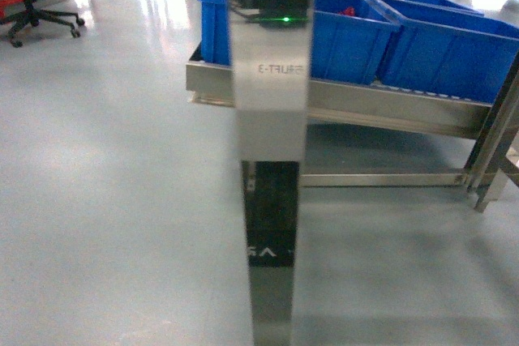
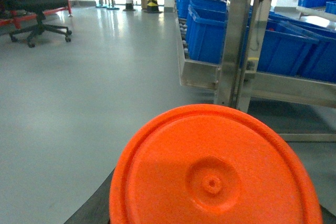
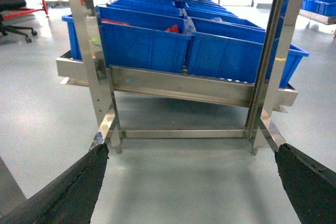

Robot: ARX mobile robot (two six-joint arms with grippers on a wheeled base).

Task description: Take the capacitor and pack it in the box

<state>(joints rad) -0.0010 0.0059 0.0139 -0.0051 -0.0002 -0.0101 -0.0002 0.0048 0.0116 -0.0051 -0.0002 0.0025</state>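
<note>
A steel upright post [image 1: 270, 119] fills the centre of the head view, with blue plastic bins [image 1: 357, 34] on a low steel rack [image 1: 381, 107] behind it in the upper right, and grey floor [image 1: 113, 200] to the left. The pink box does not appear in any view, so where it is cannot be told.

The right gripper [image 3: 191, 182] shows in the right wrist view as two dark fingers [image 3: 68, 192] at the lower corners of the frame, spread wide with nothing between them. The left gripper's jaws are not visible; an orange round capacitor [image 2: 212, 169] fills the lower half of the left wrist view and hides them, so their state cannot be told.

The step in hand looks like approaching the rack. Doing it well means keeping hold of the capacitor, if the left gripper has it, and finding the box, then keeping the arms clear of the post.

Only the left wrist view shows the orange capacitor; the right wrist and head views both show something red inside a bin
</note>
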